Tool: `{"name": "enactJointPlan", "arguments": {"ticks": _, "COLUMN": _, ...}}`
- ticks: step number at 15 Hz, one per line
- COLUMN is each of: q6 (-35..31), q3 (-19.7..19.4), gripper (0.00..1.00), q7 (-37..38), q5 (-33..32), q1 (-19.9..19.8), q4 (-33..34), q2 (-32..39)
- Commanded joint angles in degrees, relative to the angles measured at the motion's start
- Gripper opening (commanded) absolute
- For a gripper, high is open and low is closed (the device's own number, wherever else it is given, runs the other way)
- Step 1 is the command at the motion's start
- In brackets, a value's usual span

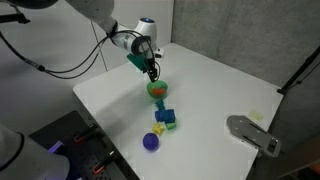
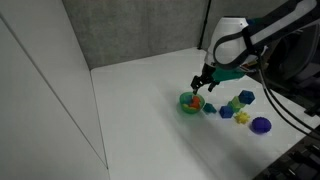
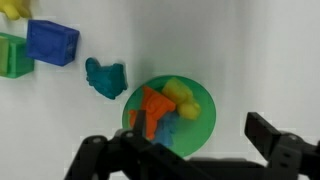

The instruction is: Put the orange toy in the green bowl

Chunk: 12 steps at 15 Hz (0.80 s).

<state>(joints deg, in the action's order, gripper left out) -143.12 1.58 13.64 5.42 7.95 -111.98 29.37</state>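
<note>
The green bowl (image 3: 200, 105) sits on the white table and holds the orange toy (image 3: 152, 110), a yellow toy (image 3: 180, 94) and a blue toy. The bowl also shows in both exterior views (image 1: 157, 89) (image 2: 188, 102). My gripper (image 3: 195, 140) hangs just above the bowl with its fingers spread and nothing between them. It shows above the bowl in both exterior views (image 1: 152, 70) (image 2: 200, 84).
A teal toy (image 3: 105, 77), a blue block (image 3: 52, 42) and a green block (image 3: 14, 55) lie beside the bowl. A purple ball (image 1: 151, 141) lies near the table's front edge. A grey device (image 1: 253, 133) rests at the table's edge.
</note>
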Motion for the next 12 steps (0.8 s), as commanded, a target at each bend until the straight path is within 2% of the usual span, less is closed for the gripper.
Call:
{"name": "enactJointPlan", "arguments": {"ticks": 1, "q6": 9.0, "q3": 1.6, "gripper": 1.0, "q7": -2.5, "q5": 2.3, "q1": -2.6, "q4": -1.7, "q2": -6.8}}
{"name": "enactJointPlan", "arguments": {"ticks": 5, "q6": 18.3, "q3": 0.4, "gripper": 1.0, "q7": -1.9, "q5": 1.6, "q1": -3.6, "q4": -4.3, "q2": -14.7}}
{"name": "enactJointPlan", "arguments": {"ticks": 12, "q6": 25.4, "q3": -0.9, "gripper": 1.0, "q7": -6.2, "q5": 0.1, "q1": -6.0, "q4": -16.2, "q2": -33.2}}
